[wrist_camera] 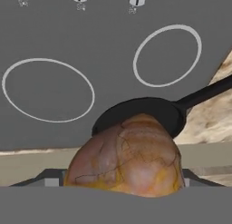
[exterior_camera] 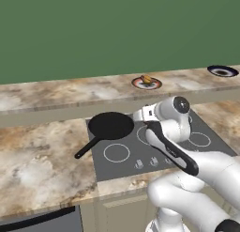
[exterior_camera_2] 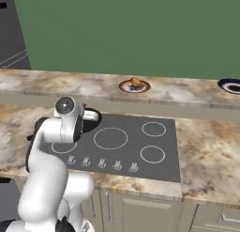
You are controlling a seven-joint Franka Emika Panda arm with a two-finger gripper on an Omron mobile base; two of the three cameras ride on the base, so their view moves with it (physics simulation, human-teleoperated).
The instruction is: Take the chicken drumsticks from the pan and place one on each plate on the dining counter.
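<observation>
Between the fingers in the hand view, a drumstick [wrist_camera: 127,157] is sitting large and close, lumpy, golden-brown with reddish patches and fine dark cracks; the gripper [wrist_camera: 124,184] is clamping it above the pan [wrist_camera: 145,114]. Seen from the left base view, the pan [exterior_camera: 111,125] is lying bare on the cooktop [exterior_camera: 159,142]. On the dining counter [exterior_camera: 70,92], the pink-rimmed plate [exterior_camera: 146,83] is carrying another drumstick [exterior_camera: 146,79], while the navy plate [exterior_camera: 222,71] is lying bare.
</observation>
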